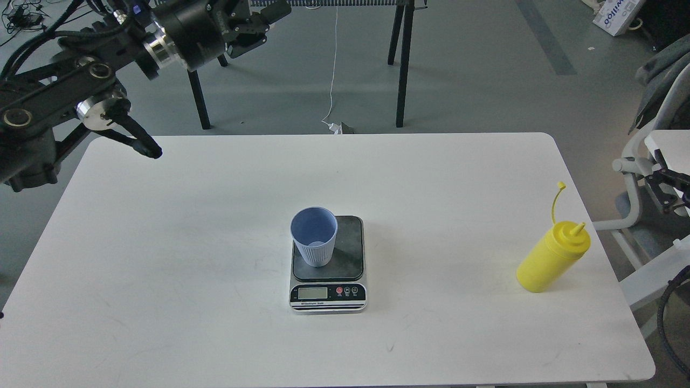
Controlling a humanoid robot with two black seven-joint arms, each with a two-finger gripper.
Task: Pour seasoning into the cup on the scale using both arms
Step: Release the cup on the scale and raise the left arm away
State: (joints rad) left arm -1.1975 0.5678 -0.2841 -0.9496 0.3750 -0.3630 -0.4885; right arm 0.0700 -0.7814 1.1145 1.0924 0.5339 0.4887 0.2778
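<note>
Overhead, left tool (253, 27) well apart from seasoning (552, 257), far right.

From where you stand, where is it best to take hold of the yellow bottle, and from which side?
Probably grip the yellow bottle around the middle of its round body, coming from the side, level with the white table. It stands upright near the right edge, alone. Its cone nozzle and thin cap strap on top make a grip from above poor.
</note>
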